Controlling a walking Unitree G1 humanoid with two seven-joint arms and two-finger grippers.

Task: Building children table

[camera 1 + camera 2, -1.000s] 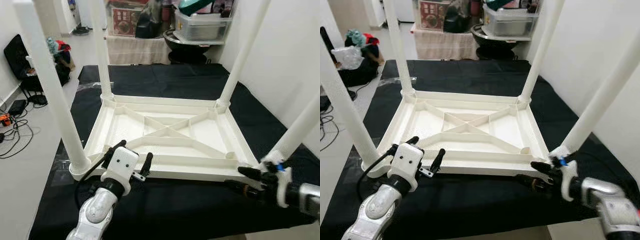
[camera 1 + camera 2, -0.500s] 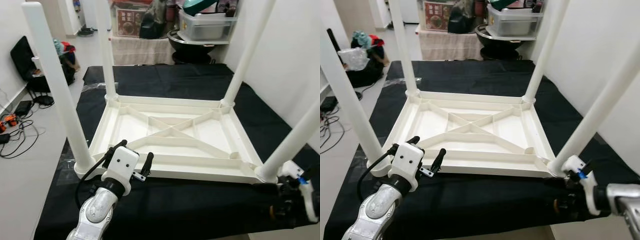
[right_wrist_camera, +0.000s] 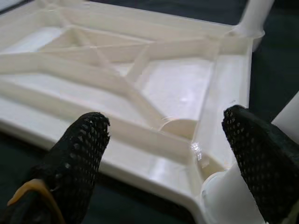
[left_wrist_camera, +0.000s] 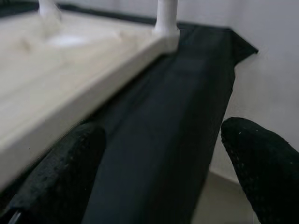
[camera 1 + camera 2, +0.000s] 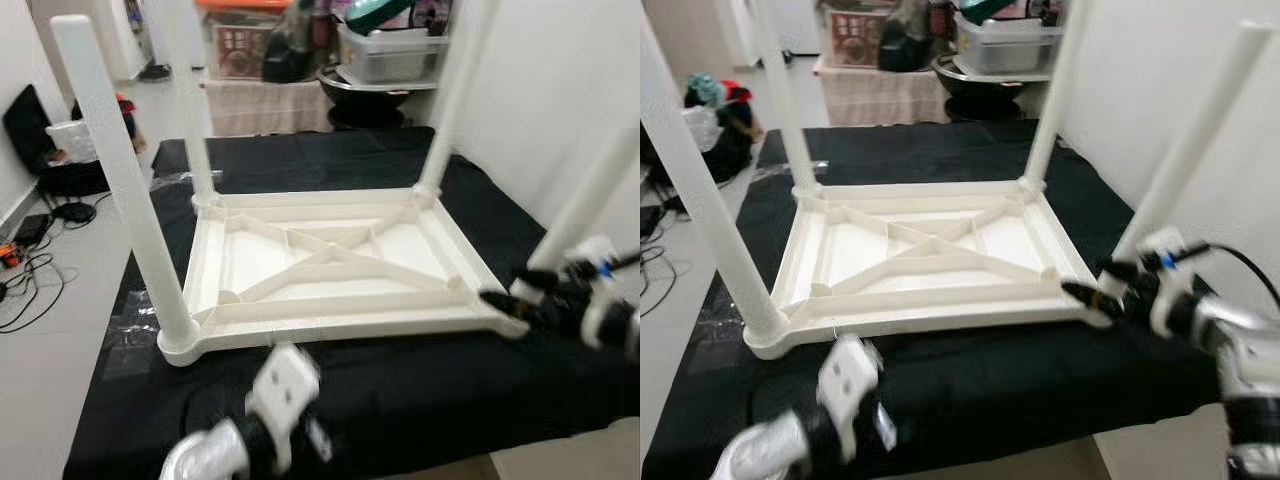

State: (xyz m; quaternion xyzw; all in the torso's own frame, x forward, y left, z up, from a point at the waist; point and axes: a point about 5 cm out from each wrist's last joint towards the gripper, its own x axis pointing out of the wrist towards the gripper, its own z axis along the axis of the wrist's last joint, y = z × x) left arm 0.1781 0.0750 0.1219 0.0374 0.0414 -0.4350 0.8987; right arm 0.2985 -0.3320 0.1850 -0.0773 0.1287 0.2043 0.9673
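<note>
Head view: upturned white table on black-covered desk; right hand spread apart at its corner leg; left hand spread apart nearby.

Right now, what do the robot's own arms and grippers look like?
Both arms are silver metal. The left gripper, blurred, has a white boxy housing with small dark dots. The right gripper has a white housing, a blue marking and a thin black cable looping back. Its fingers are black, rounded, with a dimpled mesh texture.
</note>
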